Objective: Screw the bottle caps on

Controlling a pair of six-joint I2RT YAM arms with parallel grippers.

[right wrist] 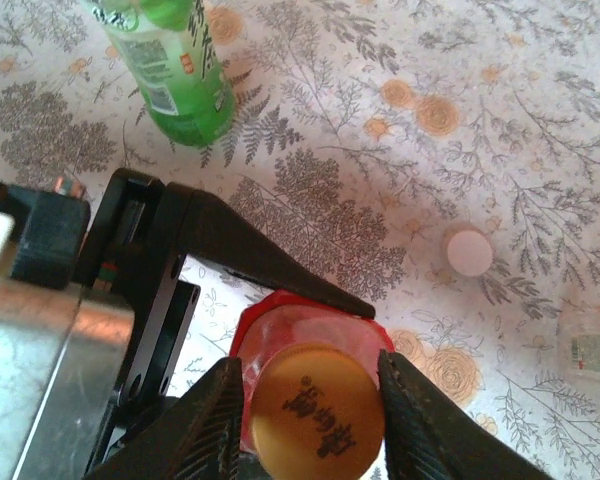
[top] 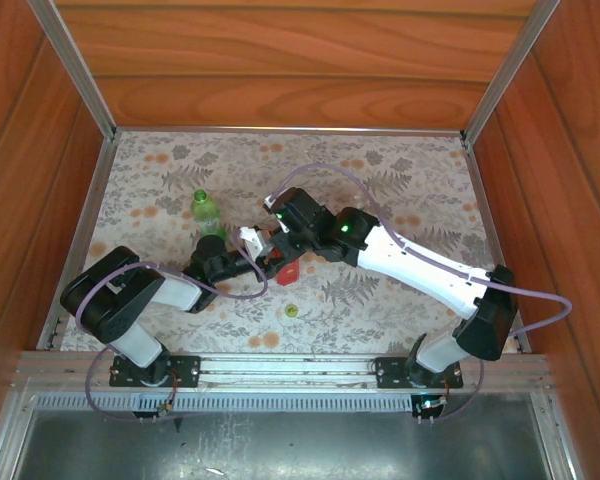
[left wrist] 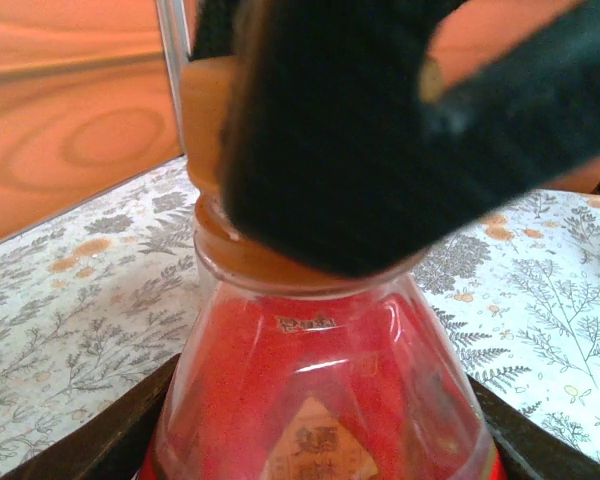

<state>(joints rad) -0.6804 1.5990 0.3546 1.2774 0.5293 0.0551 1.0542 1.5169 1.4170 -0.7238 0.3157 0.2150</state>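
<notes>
The red labelled bottle (top: 291, 271) stands near the table's middle, and my left gripper (top: 274, 266) is shut on its body. In the left wrist view its dark fingers (left wrist: 120, 440) flank the red bottle (left wrist: 320, 390). An orange cap (right wrist: 315, 410) sits on the bottle's neck, with my right gripper (right wrist: 310, 385) coming from above and opening around its two sides. The green bottle (top: 205, 210) stands upright behind the left gripper. A yellow-green cap (top: 291, 311) lies in front of the red bottle. A white cap (right wrist: 470, 252) lies on the cloth, and a clear bottle (right wrist: 595, 350) shows at the right edge.
The table wears a floral cloth (top: 400, 180) and is walled by wooden panels (top: 280, 80) on three sides. The right arm (top: 420, 262) stretches diagonally across the right half. Bare cloth lies at the back and far right.
</notes>
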